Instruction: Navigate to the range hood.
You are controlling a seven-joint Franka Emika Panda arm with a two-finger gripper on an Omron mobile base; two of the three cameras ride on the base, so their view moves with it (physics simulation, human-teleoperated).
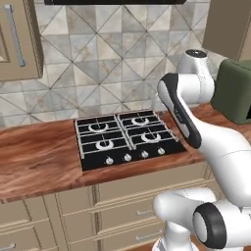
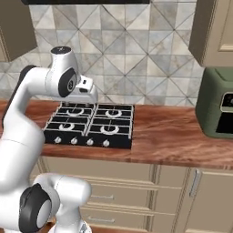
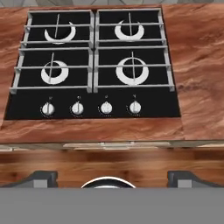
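1. Range hood (image 1: 115, 2): black flat-bottomed strip at the very top edge of the left base view, again at the top of the right base view (image 2: 86, 2). Mounted on the tiled wall (image 1: 112, 59), directly above the hob (image 1: 128, 138).
2. Only its lower edge is in frame; the body above is cut off.
3. Long axis runs horizontal, side to side along the wall, parallel to the counter (image 1: 39, 157) front. Flat underside faces down toward the burners; front faces out into the room, toward the base.
4. It reaches a little past the hob on both sides, as far as the cropped edge shows.
5. Progress, judged: the base stands in front of the hob cabinet run, hob near centre between the 2 base views, hood straight overhead. Navigation looks essentially done, or within a small final adjustment.
6. Left to do, if anything: slight squaring-up. Hob sits left of centre in the right base view and roughly central in the left one.
7. Gripper (image 3: 112, 179): 2 dark finger tips stand well apart at the bottom of the hand view, nothing between them. Hand looks down on the 4 burners and 4 knobs (image 3: 92, 108).
8. Olive-green countertop oven (image 2: 217, 107) sits on the counter to the right, well apart from the hob.
9. Wall cabinets (image 2: 214, 29) flank the hood zone.
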